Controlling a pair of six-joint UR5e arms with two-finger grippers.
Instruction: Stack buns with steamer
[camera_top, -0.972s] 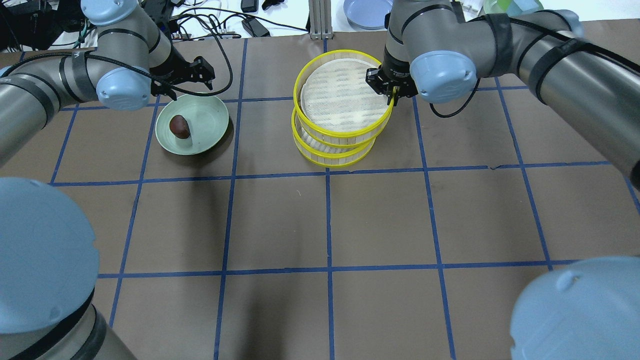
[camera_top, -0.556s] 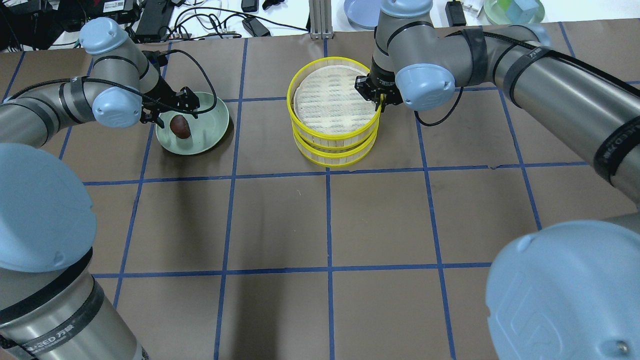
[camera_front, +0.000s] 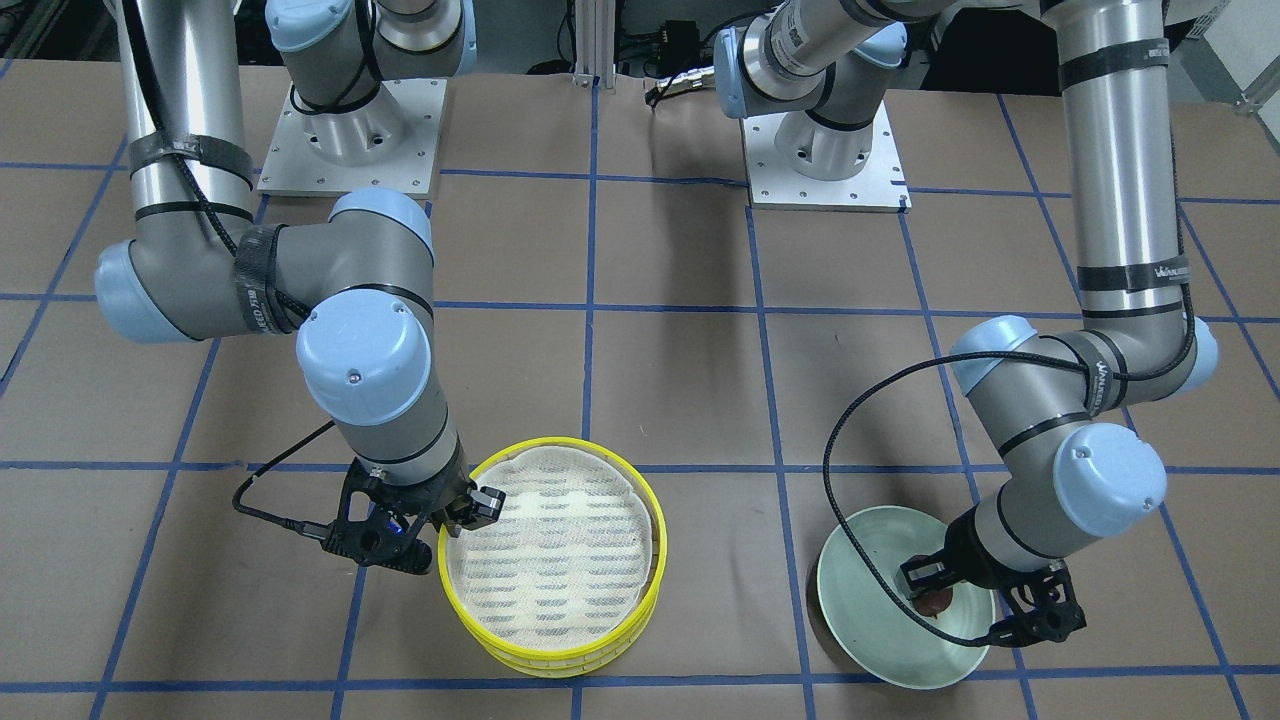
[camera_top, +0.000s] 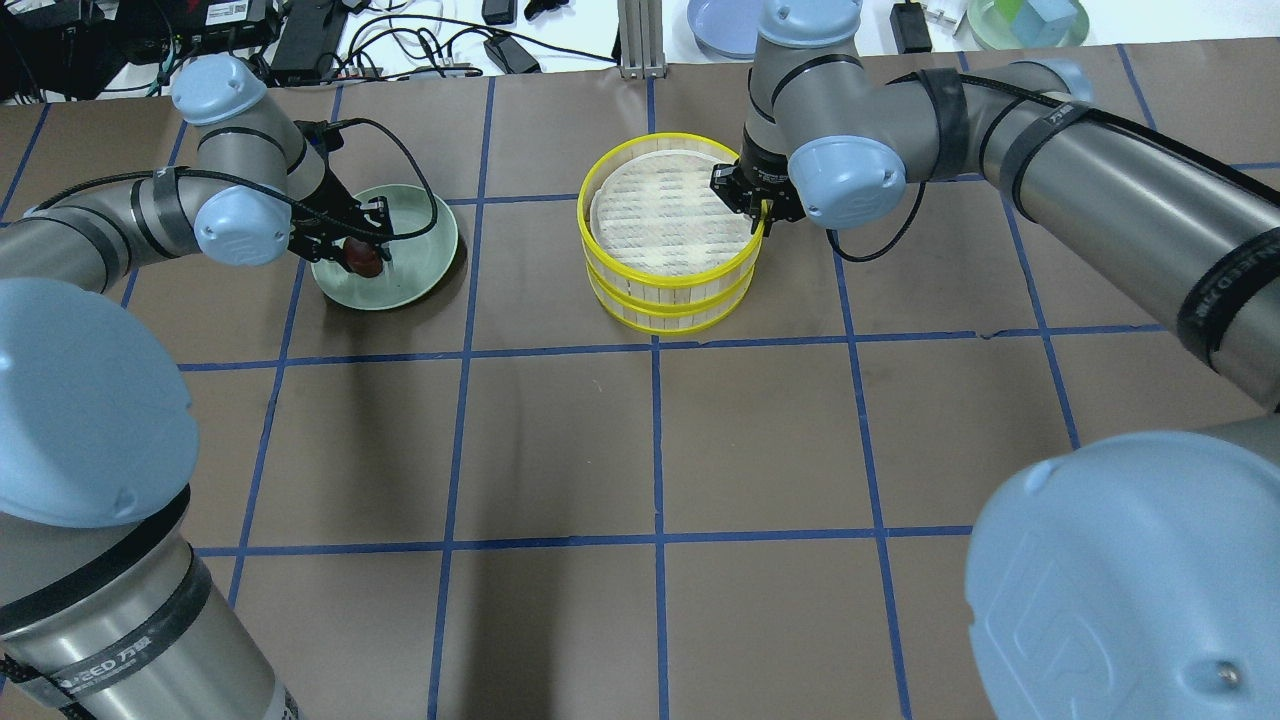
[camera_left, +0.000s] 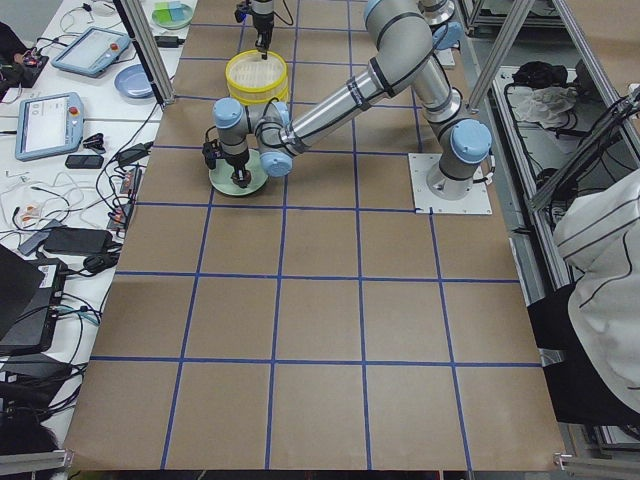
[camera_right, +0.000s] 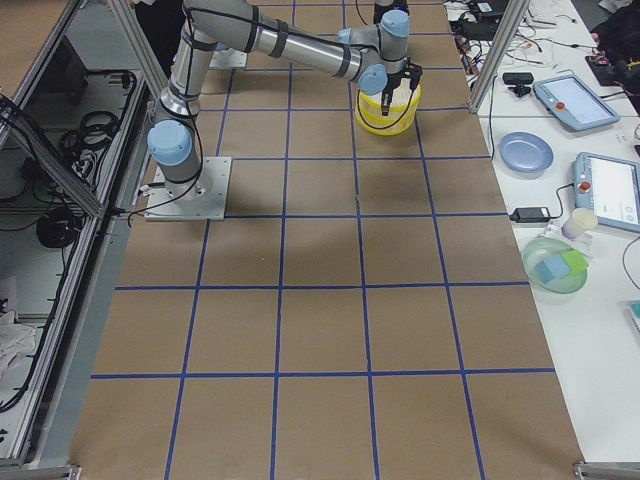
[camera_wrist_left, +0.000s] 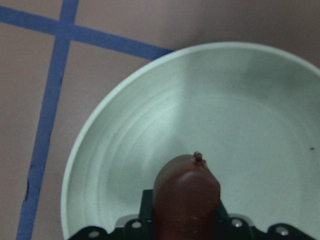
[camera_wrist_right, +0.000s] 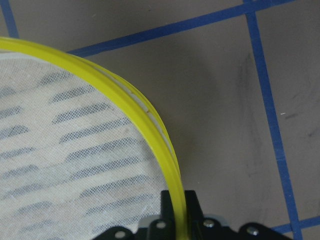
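The dark reddish-brown bun (camera_top: 366, 264) lies on a pale green plate (camera_top: 425, 245) at the back left. My left gripper (camera_top: 362, 252) is down in the plate, its fingers against the bun's sides, shut on it; the left wrist view shows the bun (camera_wrist_left: 187, 192) between the pads. The yellow-rimmed steamer (camera_top: 665, 210) stands as a stack of tiers at the back centre. My right gripper (camera_top: 760, 208) is shut on the top tier's right rim (camera_wrist_right: 150, 125). The top tier's cloth floor is bare. The pale bun is hidden or out of view.
A blue plate (camera_top: 725, 25) and a green bowl (camera_top: 1020, 20) with a blue block sit on the white bench behind the table. Cables and devices (camera_top: 420, 45) lie at the back left. Both arm bases (camera_front: 345, 150) stand on my side of the table.
My right gripper lowered the tilted top tier until it sits square on the stack. My left gripper dropped from above the plate's rim down onto the dark bun and closed on it.
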